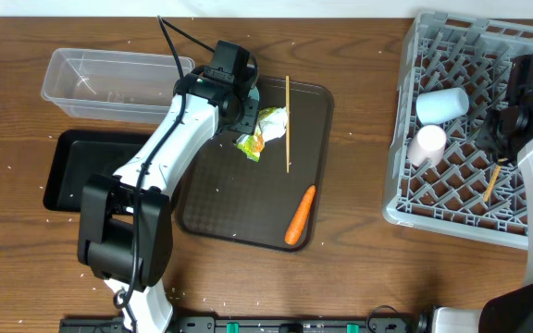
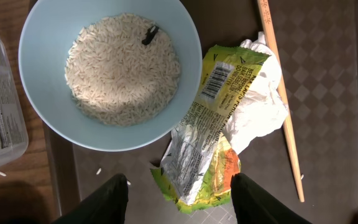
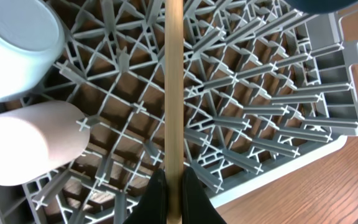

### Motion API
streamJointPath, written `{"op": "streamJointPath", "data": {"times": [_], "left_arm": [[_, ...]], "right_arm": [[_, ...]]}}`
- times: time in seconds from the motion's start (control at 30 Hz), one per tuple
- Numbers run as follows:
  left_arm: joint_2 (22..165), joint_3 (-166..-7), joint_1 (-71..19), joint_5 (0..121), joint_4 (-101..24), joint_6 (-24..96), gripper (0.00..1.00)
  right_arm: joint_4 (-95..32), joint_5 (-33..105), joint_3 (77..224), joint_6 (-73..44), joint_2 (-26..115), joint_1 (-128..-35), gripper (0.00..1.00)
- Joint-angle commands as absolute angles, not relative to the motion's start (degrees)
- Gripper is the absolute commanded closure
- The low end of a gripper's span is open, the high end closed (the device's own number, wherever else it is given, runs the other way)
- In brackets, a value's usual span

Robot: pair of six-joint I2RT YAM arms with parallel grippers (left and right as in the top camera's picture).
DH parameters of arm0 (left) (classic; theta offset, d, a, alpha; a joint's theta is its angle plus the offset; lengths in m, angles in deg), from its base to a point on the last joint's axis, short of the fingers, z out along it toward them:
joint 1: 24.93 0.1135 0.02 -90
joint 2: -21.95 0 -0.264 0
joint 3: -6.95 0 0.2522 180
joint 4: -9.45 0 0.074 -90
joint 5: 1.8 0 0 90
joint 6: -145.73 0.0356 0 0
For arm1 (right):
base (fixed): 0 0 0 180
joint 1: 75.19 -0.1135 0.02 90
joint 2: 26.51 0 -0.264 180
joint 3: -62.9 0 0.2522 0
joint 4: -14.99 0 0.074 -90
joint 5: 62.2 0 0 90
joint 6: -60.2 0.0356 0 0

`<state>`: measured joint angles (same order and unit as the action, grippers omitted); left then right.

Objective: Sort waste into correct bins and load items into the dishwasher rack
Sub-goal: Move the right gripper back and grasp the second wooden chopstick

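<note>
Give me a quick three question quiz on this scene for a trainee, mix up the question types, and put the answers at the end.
1. True or false: the right gripper is shut on a chopstick above the dishwasher rack.
2. Pick one: in the left wrist view, what lies between the fingers of the open left gripper? A) the wrapper B) a spoon C) a sponge
3. Short answer: how many cups lie in the rack, and what colours are they?

Key: 1 true. 2 A. 3 two: the pink cup and the light blue cup.
</note>
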<state>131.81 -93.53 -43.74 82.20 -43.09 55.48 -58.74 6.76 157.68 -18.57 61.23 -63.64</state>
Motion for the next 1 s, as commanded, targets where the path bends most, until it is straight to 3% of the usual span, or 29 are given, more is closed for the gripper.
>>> {"op": "streamJointPath", "data": {"times": [0.0, 0.07, 0.17, 0.27, 0.4, 0.87, 0.97], "left_arm": [[131.35, -93.92, -43.59, 82.46, -43.34, 54.56, 0.46], [131.35, -93.92, -43.61, 82.46, -43.34, 54.54, 0.45], [131.35, -93.92, -43.59, 82.46, -43.34, 54.54, 0.45], [131.35, -93.92, -43.61, 82.46, -43.34, 54.54, 0.45], [131.35, -93.92, -43.61, 82.46, -43.34, 54.56, 0.46], [131.53, -93.92, -43.61, 82.46, -42.22, 54.62, 0.44], [132.23, -93.92, -43.61, 82.44, -40.06, 56.15, 0.44]], "right_arm": [[-58.04, 5.73, 157.41, -19.62, 61.8, -63.25, 0.98], [-57.06, 5.75, 157.41, -19.6, 62.0, -63.25, 0.8], [-55.66, 6.54, 157.41, -19.62, 62.39, -63.25, 0.34], [-54.8, 8.2, 157.41, -19.62, 63.05, -63.25, 0.08], [-54.28, 9.71, 157.41, -19.62, 63.92, -63.27, 0.01], [-53.41, 26.71, 157.41, -19.64, 65.34, -63.42, 0.01], [-52.75, 31.5, 157.41, -20.98, 65.34, -64.12, 0.05]]}}
